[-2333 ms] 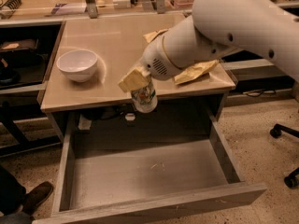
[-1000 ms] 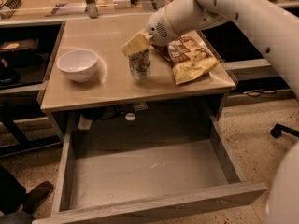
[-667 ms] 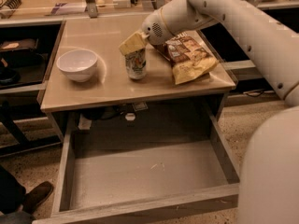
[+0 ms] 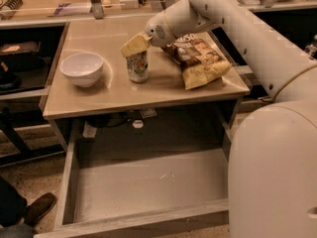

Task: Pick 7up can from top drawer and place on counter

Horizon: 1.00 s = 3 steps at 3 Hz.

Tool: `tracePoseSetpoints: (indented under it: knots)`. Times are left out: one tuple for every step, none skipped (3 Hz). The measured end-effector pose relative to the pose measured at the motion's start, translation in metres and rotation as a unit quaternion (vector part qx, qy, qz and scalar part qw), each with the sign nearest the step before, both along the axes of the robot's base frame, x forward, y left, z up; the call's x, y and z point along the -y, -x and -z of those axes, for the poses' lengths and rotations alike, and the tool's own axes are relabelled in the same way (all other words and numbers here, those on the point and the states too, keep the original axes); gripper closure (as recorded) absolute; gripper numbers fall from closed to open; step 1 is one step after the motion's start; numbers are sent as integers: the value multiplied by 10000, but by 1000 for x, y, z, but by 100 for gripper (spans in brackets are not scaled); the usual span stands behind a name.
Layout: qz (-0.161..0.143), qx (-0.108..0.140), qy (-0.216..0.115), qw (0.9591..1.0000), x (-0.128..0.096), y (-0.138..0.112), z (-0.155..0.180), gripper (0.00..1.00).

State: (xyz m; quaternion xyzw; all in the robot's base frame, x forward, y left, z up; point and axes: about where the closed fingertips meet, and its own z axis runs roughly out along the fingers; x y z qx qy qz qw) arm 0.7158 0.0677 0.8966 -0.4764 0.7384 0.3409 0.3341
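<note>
Held over the open top drawer (image 4: 148, 182) moments ago, the 7up can (image 4: 137, 67) now stands upright on the counter (image 4: 99, 100) between a white bowl (image 4: 81, 68), left, and a chip bag (image 4: 200, 58), right. The gripper (image 4: 134, 44) sits at its top; whether it clamps the can cannot be told.

no legible lettering on chip bag (image 4: 200, 58) or 7up can (image 4: 137, 66), end effector (image 4: 134, 44) at can's top

Tool (image 4: 134, 45) over 7up can (image 4: 137, 67) on counter (image 4: 163, 90)
</note>
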Motion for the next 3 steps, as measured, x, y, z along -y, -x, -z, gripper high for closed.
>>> tracePoseSetpoints:
  knots:
    - [0,0,0,10000,0,0,0,81]
    - [0,0,0,10000,0,0,0,58]
    - [-1,0,0,10000,0,0,0,35]
